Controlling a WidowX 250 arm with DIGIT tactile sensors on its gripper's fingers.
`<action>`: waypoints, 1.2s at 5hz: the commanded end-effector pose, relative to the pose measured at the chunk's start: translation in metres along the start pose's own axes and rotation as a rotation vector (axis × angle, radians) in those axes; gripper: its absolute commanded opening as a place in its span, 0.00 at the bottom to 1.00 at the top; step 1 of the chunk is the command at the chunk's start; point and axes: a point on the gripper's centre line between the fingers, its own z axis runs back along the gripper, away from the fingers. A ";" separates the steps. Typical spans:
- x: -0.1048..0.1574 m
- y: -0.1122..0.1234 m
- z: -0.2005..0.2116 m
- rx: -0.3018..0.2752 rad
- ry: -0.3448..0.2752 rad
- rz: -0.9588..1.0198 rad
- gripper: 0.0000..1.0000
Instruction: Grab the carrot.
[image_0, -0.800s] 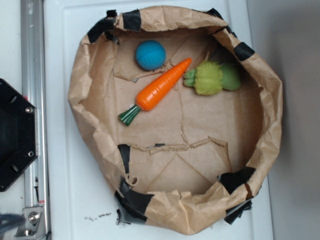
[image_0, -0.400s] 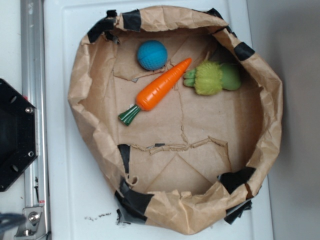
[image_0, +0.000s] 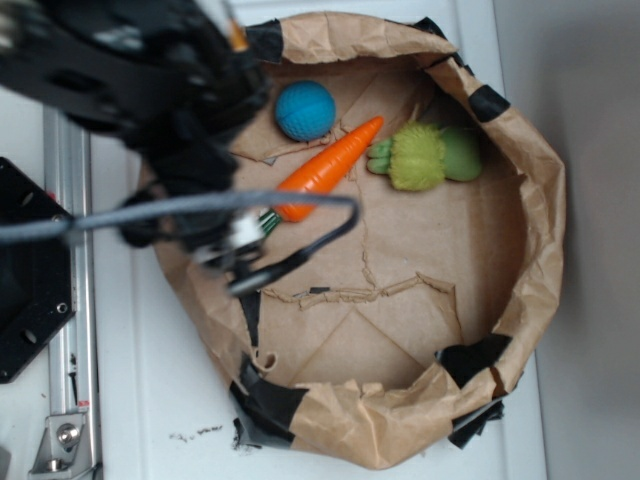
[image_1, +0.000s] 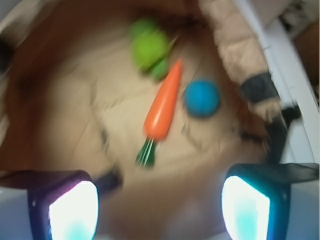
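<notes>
Nothing is grasped yet: the carrot (image_0: 328, 165) lies untouched on the crumpled brown paper bag (image_0: 520, 200) floor, centre-left in the exterior view, while the gripper (image_1: 160, 200) hangs above with jaws spread wide. It is smooth, tapered orange plastic with a ribbed green stem, between a textured blue ball (image_0: 304, 110) and a fuzzy lime plush toy (image_0: 422, 156).
</notes>
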 end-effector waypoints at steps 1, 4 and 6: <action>0.019 -0.019 -0.078 0.008 -0.050 0.167 1.00; 0.020 0.004 -0.122 0.042 0.049 0.219 1.00; 0.035 0.005 -0.137 0.049 0.006 0.107 1.00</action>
